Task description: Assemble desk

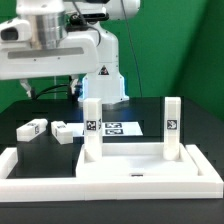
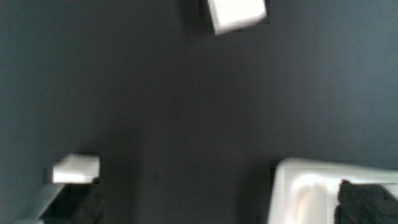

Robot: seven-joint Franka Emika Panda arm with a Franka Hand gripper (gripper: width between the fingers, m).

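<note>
— Up over the surface (image 1: 12, 140), toward the exterior view's left: pincer (image 1: 52, 90) hanging high, jaws wide apart, nothing held. Same story in the wrist view: dark fingertips (image 2: 71, 206) well apart, bare surface and a white part's corner between.

— Desk status?

— Top panel (image 1: 125, 160) flat at the front, tucked against the border bars (image 1: 20, 165). Left upright leg (image 1: 91, 125) and right upright leg (image 1: 171, 122) standing on its far edge, tags facing the camera. Near edge bare. Roughly half done, by the look of it.

— Remaining legs?

— Outer loose leg (image 1: 32, 128) and inner loose leg (image 1: 63, 131), both lying down on the surface, close together but apart. Inner one right beside the marker board (image 1: 118, 127).

— Bearing from the pincer?

— Straight down and slightly toward the camera. Inner one almost directly below, outer one further to the exterior view's left. Long axes roughly front-to-back in the exterior view, outer one slanted a bit.

— So next?

— Probably descend on the inner one, closing across its short side. Only one arm, so no choice of reach. Can't tell the pincer's exact yaw against that axis from here; worth checking before dropping.
</note>
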